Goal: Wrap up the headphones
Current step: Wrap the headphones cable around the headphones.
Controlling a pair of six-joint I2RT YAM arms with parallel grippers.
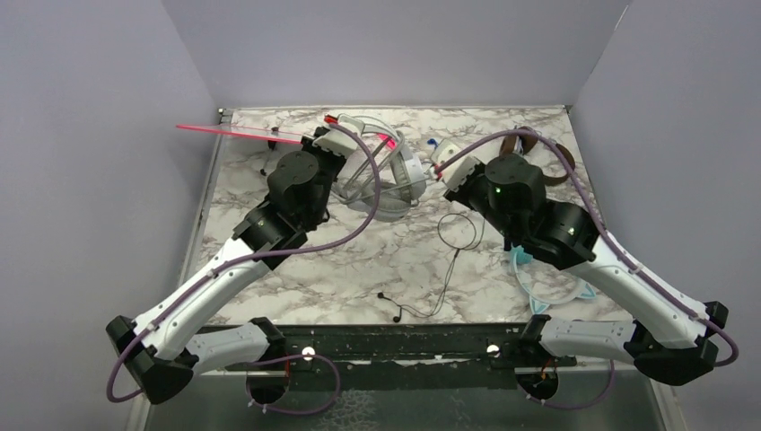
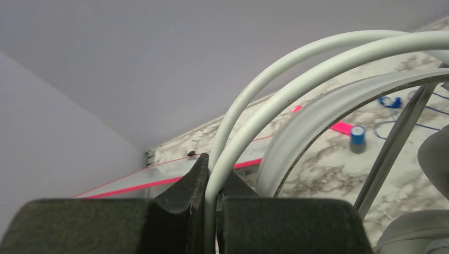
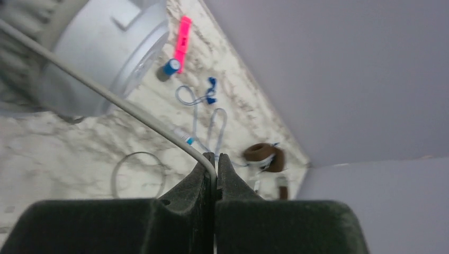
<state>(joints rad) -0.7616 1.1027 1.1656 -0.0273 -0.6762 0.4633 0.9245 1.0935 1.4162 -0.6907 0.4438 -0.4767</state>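
The white-grey headphones [image 1: 388, 180] are held in the air over the back middle of the marble table, their ear cup [image 3: 106, 58] and headband [image 2: 317, 106] close to the wrist cameras. My left gripper [image 1: 339, 126] [image 2: 216, 166] is shut on the thin white bows of their headband. My right gripper [image 1: 438, 169] [image 3: 214, 157] is shut on their cord [image 3: 122, 103], right of the cup. The brown headphones [image 1: 538, 154] [image 3: 265, 156] sit at the back right. The teal headphones [image 1: 538, 285] lie partly hidden under my right arm.
A thin black cord [image 1: 453, 235] with a plug [image 1: 395, 315] trails across the front middle. A pink strip, a small blue-topped cylinder [image 2: 358, 138] and a thin blue cable [image 3: 204, 100] lie near the back wall. Purple walls enclose three sides.
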